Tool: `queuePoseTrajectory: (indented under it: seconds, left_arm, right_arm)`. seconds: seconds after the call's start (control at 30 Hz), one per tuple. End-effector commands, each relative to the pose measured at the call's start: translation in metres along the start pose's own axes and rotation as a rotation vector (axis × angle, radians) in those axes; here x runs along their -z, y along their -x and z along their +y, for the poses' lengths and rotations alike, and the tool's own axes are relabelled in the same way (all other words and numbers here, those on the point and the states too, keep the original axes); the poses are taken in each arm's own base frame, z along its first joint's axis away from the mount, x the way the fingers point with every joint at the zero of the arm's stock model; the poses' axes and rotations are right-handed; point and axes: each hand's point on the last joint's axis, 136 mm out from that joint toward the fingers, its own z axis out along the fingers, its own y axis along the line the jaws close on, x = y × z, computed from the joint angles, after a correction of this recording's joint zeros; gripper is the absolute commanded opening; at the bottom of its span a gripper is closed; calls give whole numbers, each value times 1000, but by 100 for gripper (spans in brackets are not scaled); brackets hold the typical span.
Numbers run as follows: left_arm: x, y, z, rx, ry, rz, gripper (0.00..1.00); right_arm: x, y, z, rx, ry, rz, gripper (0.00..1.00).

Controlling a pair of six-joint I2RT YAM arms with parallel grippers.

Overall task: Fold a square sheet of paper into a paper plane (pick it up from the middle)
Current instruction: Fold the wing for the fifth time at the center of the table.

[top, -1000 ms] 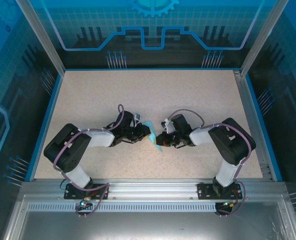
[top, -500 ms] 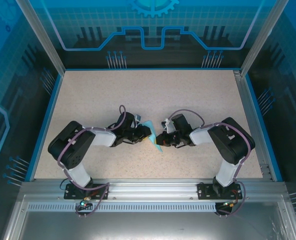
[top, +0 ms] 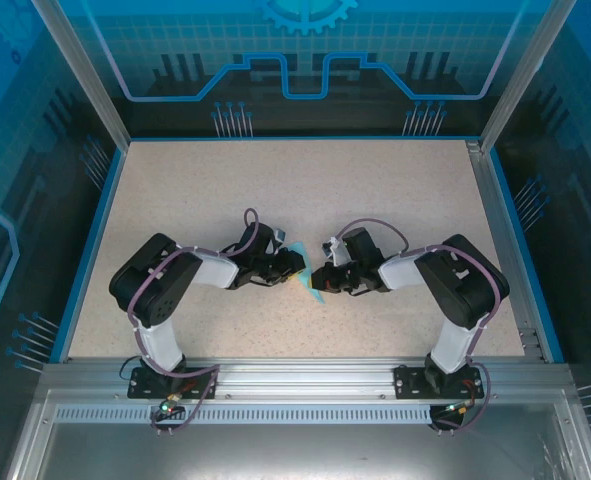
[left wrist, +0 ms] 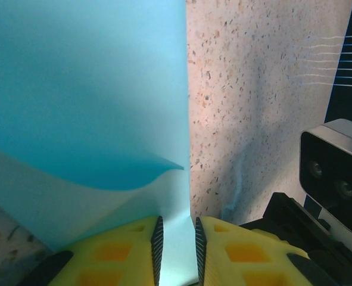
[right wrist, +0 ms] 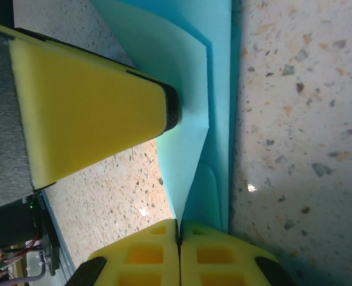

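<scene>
Overhead, the left gripper (top: 297, 268) and right gripper (top: 321, 279) meet mid-table (top: 305, 190), the light blue sheet of paper (top: 313, 290) between their tips. Bare speckled surface lies all around, the blue rim well apart.

In the left wrist view, the left gripper (left wrist: 176, 229) has its jaws narrowly apart, the sheet (left wrist: 86, 89) running up out of the gap, one layer curling.

In the right wrist view, the right gripper (right wrist: 180, 229) is pinched closed on the sheet's (right wrist: 193, 77) folded edge. The left arm's yellow finger (right wrist: 86, 101) touches the paper from the side.
</scene>
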Motion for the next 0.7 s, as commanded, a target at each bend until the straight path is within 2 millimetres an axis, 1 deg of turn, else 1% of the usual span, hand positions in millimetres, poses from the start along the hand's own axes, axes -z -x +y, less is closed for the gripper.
queuePoseTrajectory:
  seconds: [0.0,0.1,0.17,0.2,0.23,0.33,0.5,0.67]
  left_arm:
    - [4,-5,-6,-40,-19,5,28]
    - [18,0,-28,-76,-70,-31,37]
    - [30,4,-39,-101,-84,-68,39]
    - [34,5,-39,-104,-80,-83,40]
    - [39,6,-41,-110,-78,-103,41]
    - [48,5,-36,-103,-68,-133,42]
    - [43,-1,-30,-94,-69,-106,40]
    - [31,-4,-37,-115,-100,-68,38]
  right_arm:
    - [-5,-15,-29,-80,-86,46,5]
    - [-5,-16,-32,-97,-89,41,4]
    - [-5,-18,-34,-117,-92,41,4]
    - [-5,-19,-34,-128,-93,43,4]
    - [-7,-15,-31,-123,-74,26,4]
    - [-9,-16,-34,-150,-72,24,3]
    - [-12,-21,-42,-194,-75,23,3]
    - [-12,-24,-47,-213,-89,21,3]
